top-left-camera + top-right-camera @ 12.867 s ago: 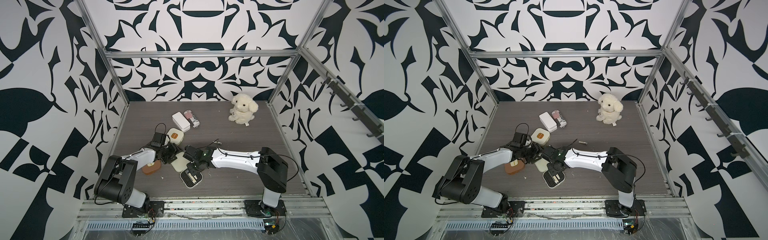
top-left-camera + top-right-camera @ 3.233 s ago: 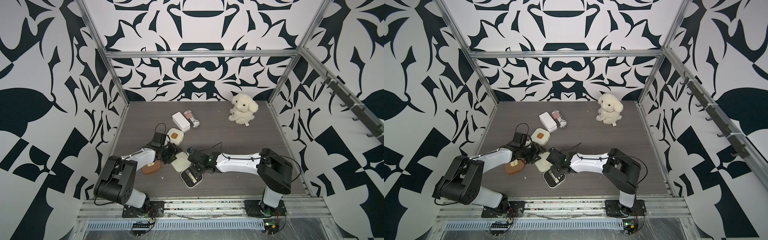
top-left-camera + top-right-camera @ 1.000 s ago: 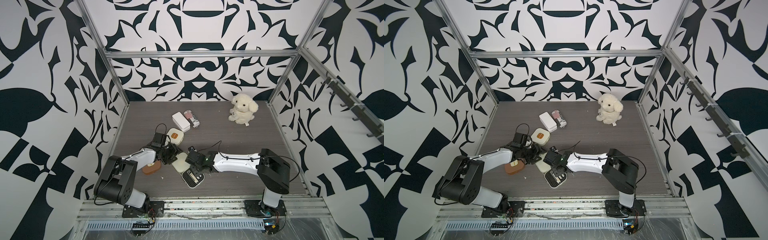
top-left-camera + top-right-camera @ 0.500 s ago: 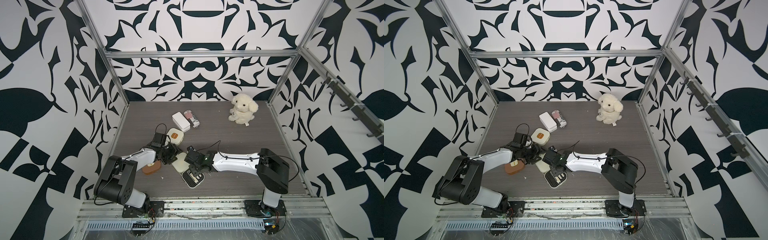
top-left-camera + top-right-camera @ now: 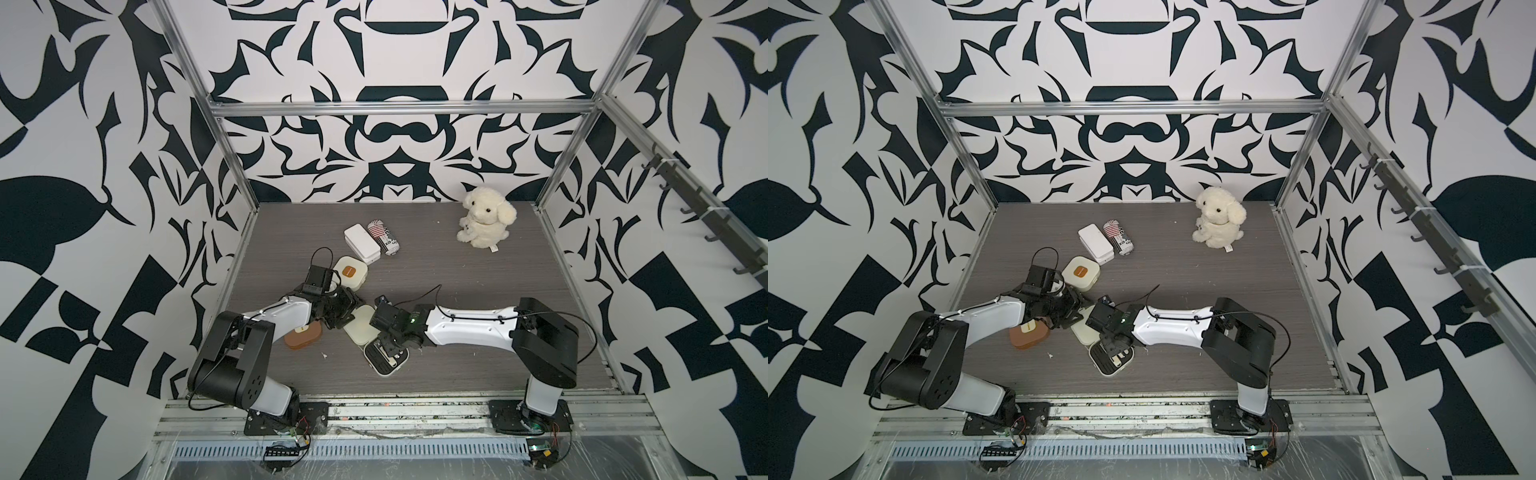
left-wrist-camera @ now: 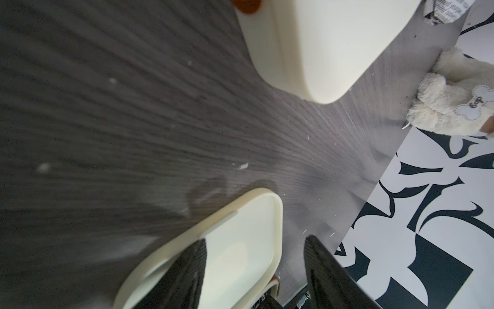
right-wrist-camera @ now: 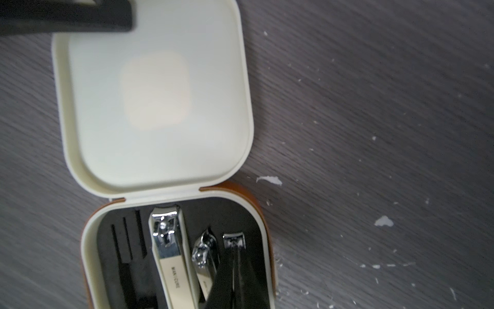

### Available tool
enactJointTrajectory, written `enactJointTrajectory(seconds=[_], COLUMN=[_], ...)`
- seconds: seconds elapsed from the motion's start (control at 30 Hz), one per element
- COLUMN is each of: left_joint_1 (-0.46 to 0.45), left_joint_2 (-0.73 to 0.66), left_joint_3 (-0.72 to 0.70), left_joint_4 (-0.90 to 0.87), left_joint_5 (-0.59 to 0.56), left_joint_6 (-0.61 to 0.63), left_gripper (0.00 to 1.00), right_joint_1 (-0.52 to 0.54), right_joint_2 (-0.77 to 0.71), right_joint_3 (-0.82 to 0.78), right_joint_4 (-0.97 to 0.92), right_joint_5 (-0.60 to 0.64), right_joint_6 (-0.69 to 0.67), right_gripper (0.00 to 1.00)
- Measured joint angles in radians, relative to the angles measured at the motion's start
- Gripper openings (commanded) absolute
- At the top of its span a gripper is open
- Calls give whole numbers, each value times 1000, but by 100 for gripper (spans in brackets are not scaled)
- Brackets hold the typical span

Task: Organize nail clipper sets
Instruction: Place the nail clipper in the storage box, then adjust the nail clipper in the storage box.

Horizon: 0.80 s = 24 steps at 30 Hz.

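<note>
Left arm (image 5: 282, 318) and right arm (image 5: 469, 328) both stretched low, reaching inward, wrists almost meeting. Left gripper (image 5: 341, 312) angled down, fingers (image 6: 187, 267) parted. Right gripper (image 5: 390, 348) pitched down, fingers (image 7: 248, 278) pressed together.

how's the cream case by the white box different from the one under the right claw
The shut case by the white box shows its orange patch; the open case shows a black insert with metal clippers. No claw touches the shut case; the right claw reaches into the open case. Both lids are cream.
</note>
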Motion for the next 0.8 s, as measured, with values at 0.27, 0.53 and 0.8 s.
enactJointTrajectory(seconds=[0.27, 0.53, 0.8], left_joint_1=[0, 0, 0], left_joint_2=[0, 0, 0], left_joint_3=[0, 0, 0], left_joint_4=[0, 0, 0], left_joint_5=[0, 0, 0], left_joint_6=[0, 0, 0], left_gripper=[63, 63, 63], right_joint_1=[3, 9, 15], right_joint_2=[-13, -16, -15], right_joint_3=[8, 20, 40], right_joint_4=[-21, -31, -32], right_joint_5=[-3, -23, -43], right_joint_6=[-4, -11, -21], right_gripper=[12, 13, 13])
